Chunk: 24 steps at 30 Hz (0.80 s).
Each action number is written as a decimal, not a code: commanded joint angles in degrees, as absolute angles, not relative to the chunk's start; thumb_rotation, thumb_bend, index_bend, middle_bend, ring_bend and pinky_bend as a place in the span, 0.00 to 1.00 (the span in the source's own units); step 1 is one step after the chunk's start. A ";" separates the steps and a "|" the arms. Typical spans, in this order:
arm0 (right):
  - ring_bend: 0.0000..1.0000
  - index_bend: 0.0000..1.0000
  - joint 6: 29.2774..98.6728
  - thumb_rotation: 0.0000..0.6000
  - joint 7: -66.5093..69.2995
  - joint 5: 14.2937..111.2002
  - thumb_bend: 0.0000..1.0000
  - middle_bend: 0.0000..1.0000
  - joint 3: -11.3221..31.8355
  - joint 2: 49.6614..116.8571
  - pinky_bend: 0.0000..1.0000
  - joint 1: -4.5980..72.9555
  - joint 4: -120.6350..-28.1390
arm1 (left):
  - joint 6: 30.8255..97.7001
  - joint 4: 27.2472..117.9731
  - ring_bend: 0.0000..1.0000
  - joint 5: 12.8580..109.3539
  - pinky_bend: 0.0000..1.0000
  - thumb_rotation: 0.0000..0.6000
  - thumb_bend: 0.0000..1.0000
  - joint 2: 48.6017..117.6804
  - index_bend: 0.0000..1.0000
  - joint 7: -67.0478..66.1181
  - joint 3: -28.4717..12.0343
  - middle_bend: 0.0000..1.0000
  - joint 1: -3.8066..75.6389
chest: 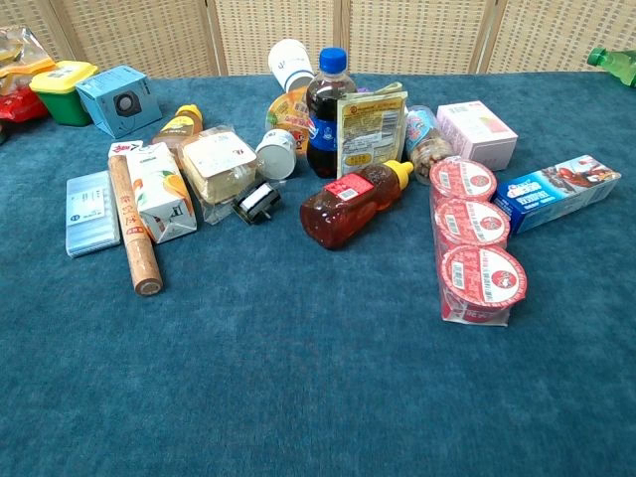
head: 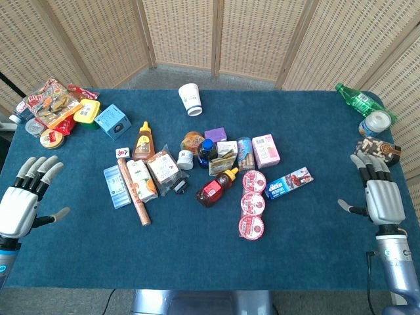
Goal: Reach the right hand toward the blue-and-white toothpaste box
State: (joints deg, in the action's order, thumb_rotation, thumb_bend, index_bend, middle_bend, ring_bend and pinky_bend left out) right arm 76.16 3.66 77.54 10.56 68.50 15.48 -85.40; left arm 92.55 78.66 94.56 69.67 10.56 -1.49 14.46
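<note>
The blue-and-white toothpaste box [head: 289, 183] lies flat on the blue table, right of a stack of red-lidded cups [head: 252, 203]. The chest view shows the toothpaste box [chest: 556, 192] at the right edge. My right hand [head: 379, 187] hovers near the table's right edge, fingers spread, palm down, holding nothing, well to the right of the box. At the left edge, my left hand [head: 25, 199] is likewise spread and holds nothing. Neither hand shows in the chest view.
A cluster of groceries fills the middle: amber syrup bottle [head: 215, 187], pink box [head: 266, 150], cola bottle [head: 207, 151], juice carton [head: 142, 180], wooden roll [head: 134, 194]. Green bottle [head: 357, 100] on its side and a jar are at the far right, just beyond my right hand. Snack packs [head: 56, 108] lie far left.
</note>
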 commanded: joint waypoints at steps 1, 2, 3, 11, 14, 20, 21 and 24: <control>0.00 0.09 76.05 1.00 3.39 77.78 0.05 0.00 10.36 68.49 0.00 15.54 -85.48 | 92.59 78.82 0.00 94.70 0.00 1.00 0.08 69.62 0.10 10.50 -1.54 0.00 14.38; 0.00 0.09 76.04 1.00 3.25 77.91 0.05 0.00 10.26 68.47 0.00 15.54 -85.59 | 92.62 78.91 0.00 94.78 0.00 1.00 0.08 69.61 0.10 10.46 -1.57 0.00 14.35; 0.00 0.09 75.94 1.00 3.10 78.10 0.05 0.00 10.10 68.40 0.00 15.57 -85.81 | 92.63 79.03 0.00 94.88 0.00 1.00 0.08 69.61 0.10 10.40 -1.60 0.00 14.32; 0.00 0.09 73.11 1.00 -1.95 80.83 0.05 0.00 8.80 67.73 0.00 18.02 -85.51 | 92.49 79.33 0.00 94.90 0.00 1.00 0.08 69.76 0.10 10.94 -2.08 0.00 14.26; 0.00 0.09 69.97 1.00 -3.88 81.71 0.05 0.00 8.30 67.43 0.00 20.12 -84.71 | 92.38 79.16 0.00 94.85 0.00 1.00 0.08 69.75 0.10 11.59 -2.18 0.00 14.19; 0.00 0.10 64.14 1.00 -3.61 82.01 0.06 0.00 8.52 67.39 0.00 24.25 -82.58 | 92.22 78.76 0.00 94.66 0.00 1.00 0.08 69.89 0.10 12.27 -2.50 0.00 14.16; 0.00 0.10 63.14 1.00 -3.48 82.37 0.06 0.00 8.51 67.47 0.00 25.13 -82.02 | 92.17 78.72 0.00 94.54 0.00 1.00 0.08 69.91 0.10 12.35 -2.58 0.00 14.13; 0.00 0.11 60.39 1.00 -3.62 83.33 0.06 0.00 8.25 67.56 0.00 27.40 -80.76 | 92.14 78.83 0.00 94.37 0.00 1.00 0.08 69.87 0.10 12.51 -2.72 0.00 14.03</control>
State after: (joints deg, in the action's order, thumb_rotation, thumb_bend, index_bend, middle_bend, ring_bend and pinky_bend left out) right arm 61.62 -3.54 82.67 8.41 67.50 26.37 -81.61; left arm 92.15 78.83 94.37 69.87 12.51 -2.73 14.02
